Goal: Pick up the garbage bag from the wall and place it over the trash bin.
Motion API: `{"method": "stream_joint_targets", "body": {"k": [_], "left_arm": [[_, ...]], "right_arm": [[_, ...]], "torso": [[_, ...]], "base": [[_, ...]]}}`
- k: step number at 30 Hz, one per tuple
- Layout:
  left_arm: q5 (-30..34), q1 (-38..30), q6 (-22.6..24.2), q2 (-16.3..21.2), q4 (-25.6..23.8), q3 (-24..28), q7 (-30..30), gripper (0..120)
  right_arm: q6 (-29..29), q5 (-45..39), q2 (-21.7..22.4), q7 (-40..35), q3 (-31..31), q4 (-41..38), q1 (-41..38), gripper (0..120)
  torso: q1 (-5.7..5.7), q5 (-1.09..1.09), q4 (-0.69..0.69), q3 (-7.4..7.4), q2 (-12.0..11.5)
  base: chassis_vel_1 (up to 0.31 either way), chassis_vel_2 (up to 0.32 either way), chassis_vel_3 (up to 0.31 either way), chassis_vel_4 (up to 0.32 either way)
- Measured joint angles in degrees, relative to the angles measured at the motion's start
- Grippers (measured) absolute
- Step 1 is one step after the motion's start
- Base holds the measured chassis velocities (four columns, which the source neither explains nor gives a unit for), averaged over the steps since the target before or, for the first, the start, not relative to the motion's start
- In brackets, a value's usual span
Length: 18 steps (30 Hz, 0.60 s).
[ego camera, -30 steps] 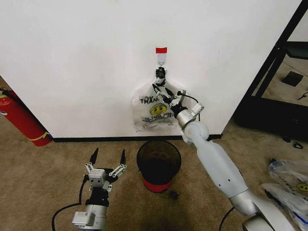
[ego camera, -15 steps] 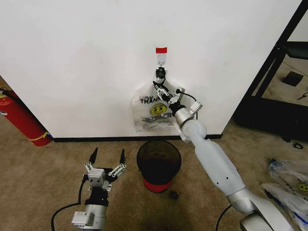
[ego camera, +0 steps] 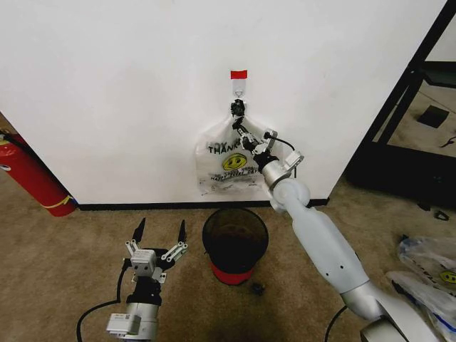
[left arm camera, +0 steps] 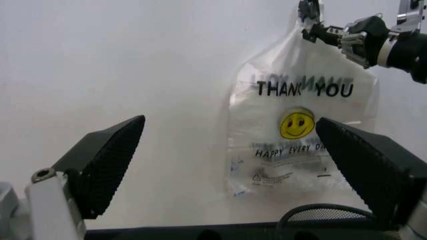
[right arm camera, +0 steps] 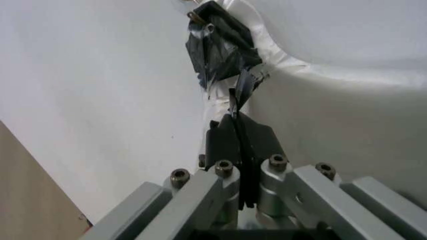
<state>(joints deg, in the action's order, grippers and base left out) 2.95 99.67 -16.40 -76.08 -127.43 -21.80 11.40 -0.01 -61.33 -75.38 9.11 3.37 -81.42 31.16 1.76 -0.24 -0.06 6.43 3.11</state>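
Here the right gripper (ego camera: 243,132) pinches the garbage bag (ego camera: 226,162) just below its black clip on the wall.
Translucent white, it shows "THANK YOU" and a yellow smiley.

One translucent white plastic garbage bag with black "THANK YOU" print (ego camera: 226,162) hangs on the far wall. One round black wire-mesh trash bin with a red base (ego camera: 235,245) stands on the floor. One red fire extinguisher (ego camera: 32,176) at far left. More smiley bags (ego camera: 431,274) lie at right, too cropped to count.
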Motion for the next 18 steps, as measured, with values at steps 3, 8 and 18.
{"method": "stream_joint_targets", "body": {"k": [3, 8, 18], "left_arm": [[0.0, 0.1, -0.1, 0.2, -0.1, 0.1, 0.1, 100], [0.1, 0.1, -0.2, 0.4, -0.1, 0.4, 0.2, 100], [0.0, -0.1, -0.2, 0.7, -0.1, 1.0, 0.3, 100]], "right_arm": [[0.0, 0.0, 0.1, -0.7, 0.5, -1.1, 0.8, 0], [0.0, 0.4, 0.4, -1.2, 1.5, -3.1, 2.7, 0], [-0.2, 1.9, 2.4, -1.4, 3.5, -9.9, 9.4, 0]], "torso": [[0.00, 0.00, 0.01, 0.00, 0.0], [0.00, 0.00, 0.01, 0.00, 0.0], [0.00, 0.01, 0.00, 0.00, 0.0]], "base": [[0.000, 0.000, 0.000, 0.000], [0.000, 0.000, 0.000, 0.000], [0.000, 0.000, 0.000, 0.000]]}}
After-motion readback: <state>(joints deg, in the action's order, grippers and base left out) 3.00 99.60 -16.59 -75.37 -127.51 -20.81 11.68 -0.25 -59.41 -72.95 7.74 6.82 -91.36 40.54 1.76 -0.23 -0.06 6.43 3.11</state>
